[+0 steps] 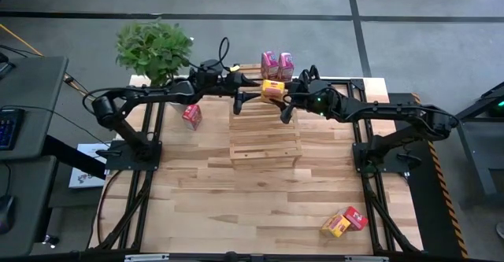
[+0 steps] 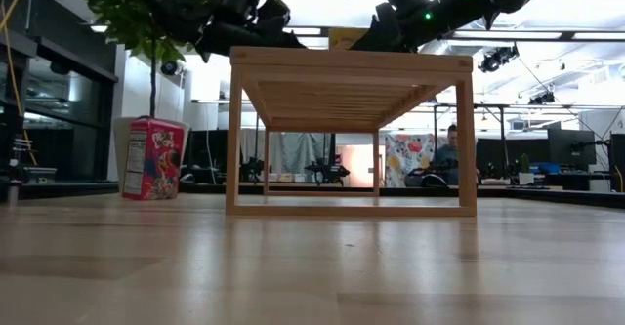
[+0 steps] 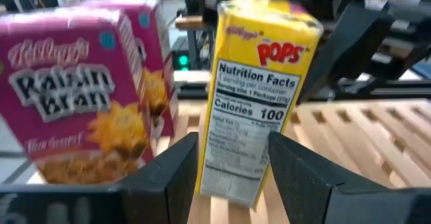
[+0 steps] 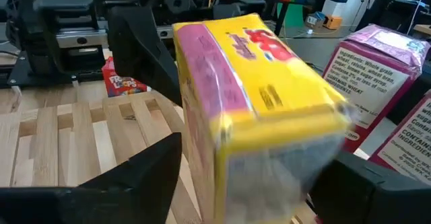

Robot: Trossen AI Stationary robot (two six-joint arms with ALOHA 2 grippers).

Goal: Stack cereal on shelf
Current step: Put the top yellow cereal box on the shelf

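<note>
Cereal in a yellow box (image 1: 273,90) is held in the air over the far part of the shelf (image 1: 264,140), just beside two pink boxes (image 1: 276,64), its long axis upright in the left wrist view. The left gripper (image 3: 232,173) clamps its broad faces; the right gripper's (image 4: 259,183) fingers flank it, contact unclear. A red box (image 1: 191,116) stands off the shelf's left edge.
</note>
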